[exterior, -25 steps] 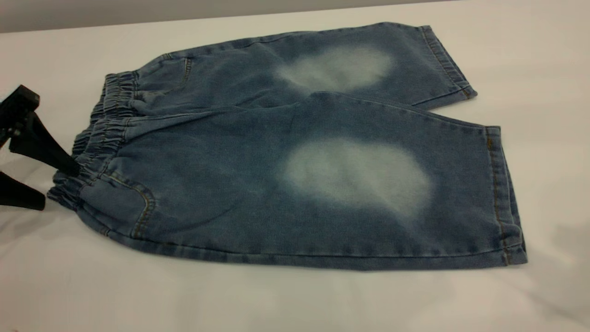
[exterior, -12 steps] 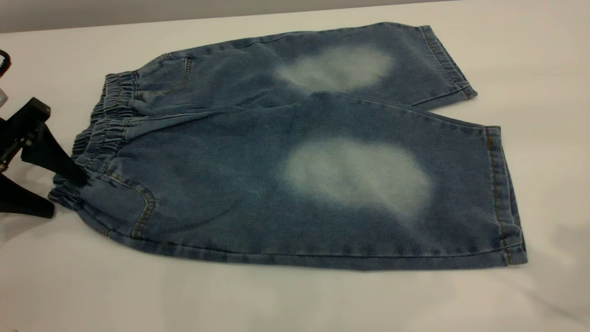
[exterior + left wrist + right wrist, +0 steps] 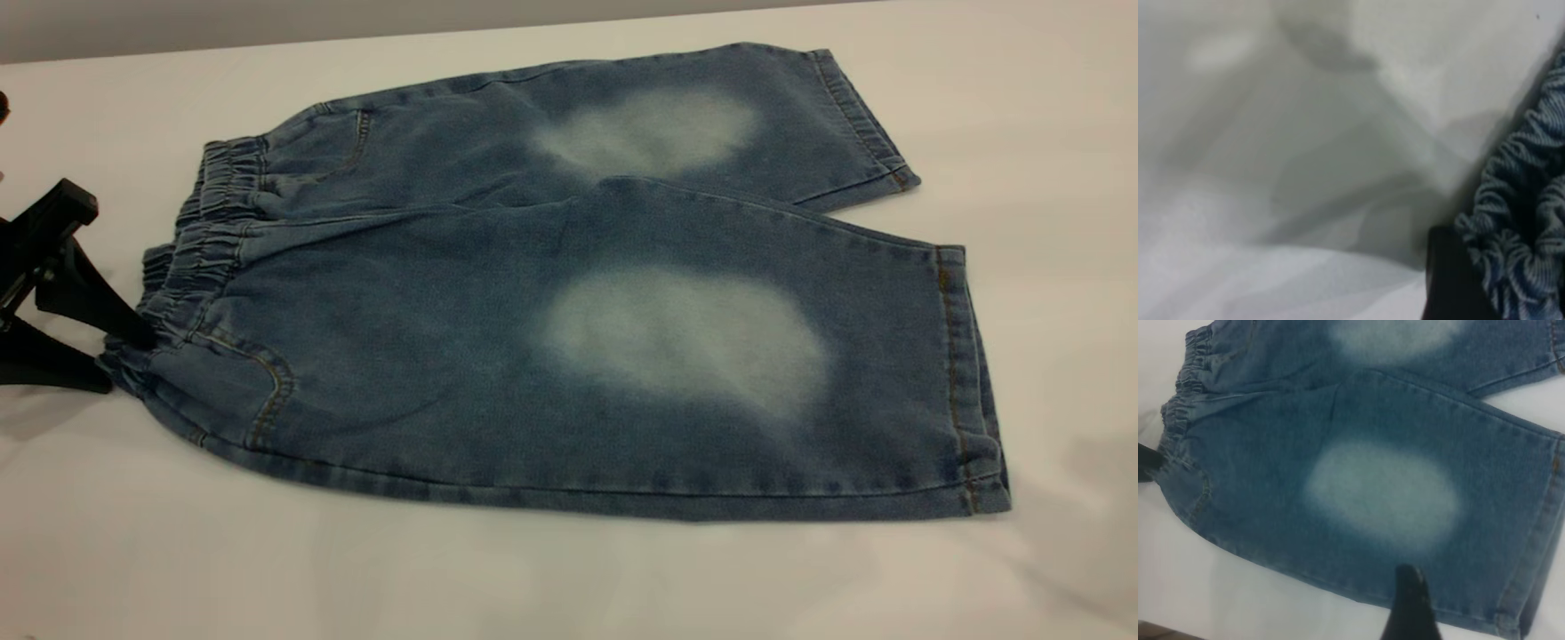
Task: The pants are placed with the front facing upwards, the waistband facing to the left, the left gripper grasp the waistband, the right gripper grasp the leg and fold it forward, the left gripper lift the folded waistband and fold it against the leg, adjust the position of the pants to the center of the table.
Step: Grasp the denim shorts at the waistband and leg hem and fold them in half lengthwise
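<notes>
— At the table's [image 3: 533,578] left edge, my left gripper [image 3: 124,360] is closing its jaws on the near corner of the waistband [image 3: 209,244]. I can't tell how deep the bite goes.

— What worries you?

— A shallow pinch. That band is ruched elastic, so I'd expect it to stretch and slip out once I lift. A corner hold could also drag the pants [image 3: 498,356] askew instead of folding them cleanly.

— And the right side?

— My right gripper [image 3: 1408,600] hovers over the near leg [image 3: 693,347], just by its long edge; whether it's open I cannot tell. If it catches only the top layer, I think the fold would come up lopsided.

— How do the pants look?

— Blue denim, flat, front up, filling mid-table with the waist to the left. The near leg overlaps the far leg [image 3: 640,124], and each has a pale oval patch. Orange stitching runs along the hem cuff [image 3: 965,373] and the pocket. No print shows.
</notes>
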Controlling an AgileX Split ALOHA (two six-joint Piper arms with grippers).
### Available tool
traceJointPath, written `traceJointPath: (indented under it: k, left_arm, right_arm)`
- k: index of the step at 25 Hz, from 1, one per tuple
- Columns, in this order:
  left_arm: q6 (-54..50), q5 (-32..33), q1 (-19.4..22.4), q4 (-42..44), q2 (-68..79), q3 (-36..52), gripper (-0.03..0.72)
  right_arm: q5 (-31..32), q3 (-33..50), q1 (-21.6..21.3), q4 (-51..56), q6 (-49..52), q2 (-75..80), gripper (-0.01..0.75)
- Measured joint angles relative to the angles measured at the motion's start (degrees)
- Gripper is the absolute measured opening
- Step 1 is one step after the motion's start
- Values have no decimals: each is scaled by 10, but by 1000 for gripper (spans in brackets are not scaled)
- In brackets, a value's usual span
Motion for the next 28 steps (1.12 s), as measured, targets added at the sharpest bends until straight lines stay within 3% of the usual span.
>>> traceJointPath:
  k: [3, 9, 18, 28]
  left_arm:
    - [0, -1, 0, 0, 0, -2, 304]
    - [7, 4, -1, -3, 0, -3, 117]
    - [57, 5, -1, -47, 0, -3, 118]
    - [76, 39, -1, -63, 0, -4, 118]
  right_arm:
    - [0, 0, 0, 1, 2, 0, 442]
    - [2, 7, 0, 31, 46, 35, 442]
    - [-21, 65, 0, 51, 66, 187, 442]
    - [-86, 62, 0, 189, -92, 394, 442]
